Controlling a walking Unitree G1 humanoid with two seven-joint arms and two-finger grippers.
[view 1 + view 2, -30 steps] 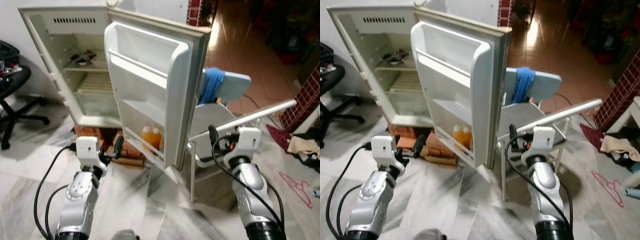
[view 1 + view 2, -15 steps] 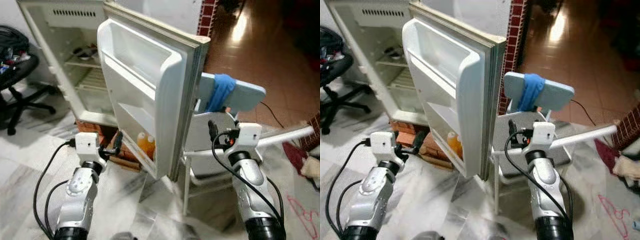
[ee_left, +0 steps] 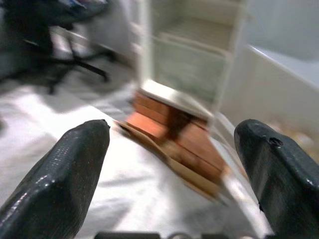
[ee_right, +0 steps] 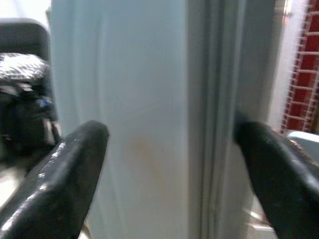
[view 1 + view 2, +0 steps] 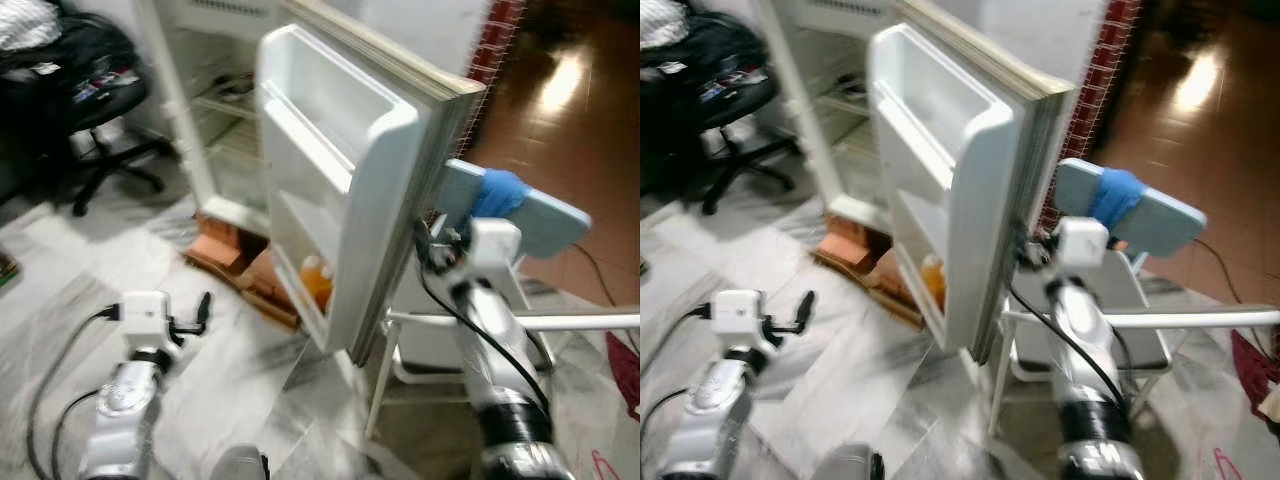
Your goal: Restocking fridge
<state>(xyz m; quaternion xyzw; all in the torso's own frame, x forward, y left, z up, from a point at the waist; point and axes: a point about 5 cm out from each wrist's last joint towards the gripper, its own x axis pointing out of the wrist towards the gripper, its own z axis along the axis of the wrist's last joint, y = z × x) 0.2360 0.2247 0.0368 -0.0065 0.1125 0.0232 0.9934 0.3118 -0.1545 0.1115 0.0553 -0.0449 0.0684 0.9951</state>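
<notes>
The right tool (image 4: pixel 169 169) is at the outer edge of the open fridge door (image 5: pixel 340 190) — fingers apart. The left tool (image 3: pixel 169 169) hangs low over the floor, fingers spread, empty.

head eyes: down on fridge door (image 5: pixel 340 190) | right wrist: close on door edge

You have the fridge (image 5: pixel 200 120) at the back left, its door (image 5: pixel 340 190) swung out toward you with bottles (image 5: pixel 315 283) in the lowest door shelf. A chair (image 5: pixel 520 215) stands just behind the door's outer edge on the right, and bricks (image 5: pixel 235 260) lie under the fridge.
</notes>
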